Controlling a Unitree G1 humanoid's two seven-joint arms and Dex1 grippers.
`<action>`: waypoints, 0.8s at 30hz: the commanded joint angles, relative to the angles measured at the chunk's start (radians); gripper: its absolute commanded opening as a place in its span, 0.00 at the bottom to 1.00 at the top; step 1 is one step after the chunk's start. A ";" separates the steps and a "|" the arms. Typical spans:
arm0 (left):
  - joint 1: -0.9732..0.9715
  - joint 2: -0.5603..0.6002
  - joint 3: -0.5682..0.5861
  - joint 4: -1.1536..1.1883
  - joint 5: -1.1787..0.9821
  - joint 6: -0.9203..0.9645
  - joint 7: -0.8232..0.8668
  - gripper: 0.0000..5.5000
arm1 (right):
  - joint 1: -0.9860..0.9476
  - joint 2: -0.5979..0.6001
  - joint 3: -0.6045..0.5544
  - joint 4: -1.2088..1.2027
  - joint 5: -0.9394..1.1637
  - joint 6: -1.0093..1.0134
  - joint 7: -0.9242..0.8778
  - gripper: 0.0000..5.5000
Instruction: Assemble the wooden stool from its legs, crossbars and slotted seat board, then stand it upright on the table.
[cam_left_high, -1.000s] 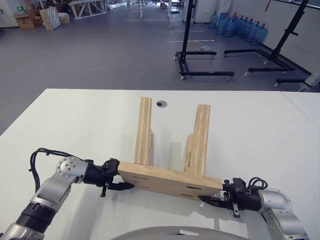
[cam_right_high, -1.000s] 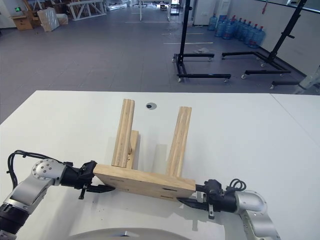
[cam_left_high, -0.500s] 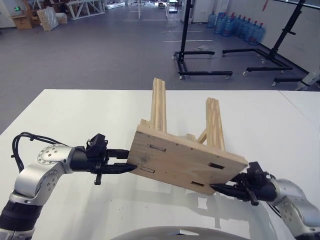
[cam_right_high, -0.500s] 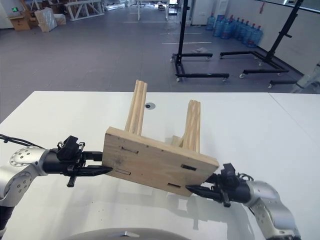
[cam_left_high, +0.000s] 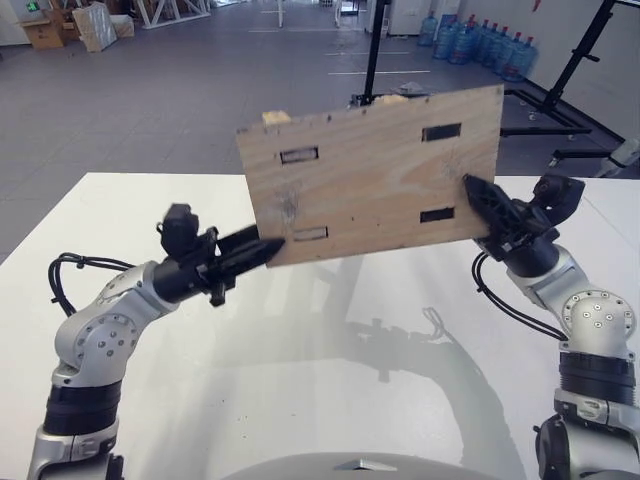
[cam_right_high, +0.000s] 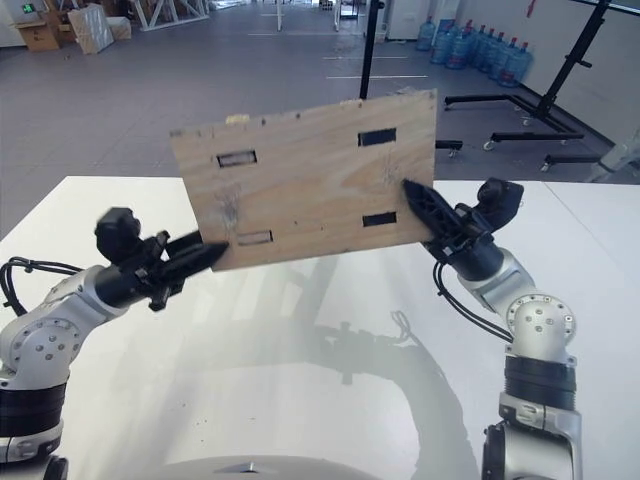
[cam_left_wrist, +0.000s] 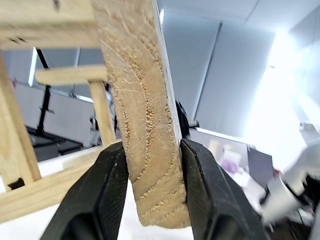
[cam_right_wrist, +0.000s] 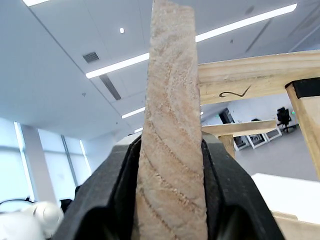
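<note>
Stool (cam_right_high: 310, 180) hangs in the air above the table (cam_left_high: 330, 400) — seat board (cam_left_high: 370, 175) faces the robot, legs (cam_left_wrist: 17, 145) point away behind it. Left gripper (cam_left_high: 262, 252) pinches the board's lower left edge, right gripper (cam_left_high: 478, 195) clamps its right edge. Legs need swinging downward next.

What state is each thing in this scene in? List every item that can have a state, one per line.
seat board: held up in the air, clear of the table, slotted face toward the head camera, slightly tilted.
legs: fitted to the board, pointing away behind it.
left gripper: shut on the board's left edge.
right gripper: shut on the board's right edge.
</note>
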 joint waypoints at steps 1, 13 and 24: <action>-0.067 -0.038 0.058 -0.108 -0.101 -0.034 0.076 0.27 | 0.035 0.099 0.003 -0.108 0.102 -0.007 -0.328 0.26; 0.190 -0.304 0.004 -0.351 -0.221 -0.105 0.467 0.27 | 0.210 0.296 0.033 -0.418 0.349 -0.229 -0.953 0.26; 0.164 -0.402 -0.095 -0.384 -0.254 -0.116 0.783 0.27 | 0.249 0.309 0.112 -0.444 0.336 -0.341 -1.166 0.27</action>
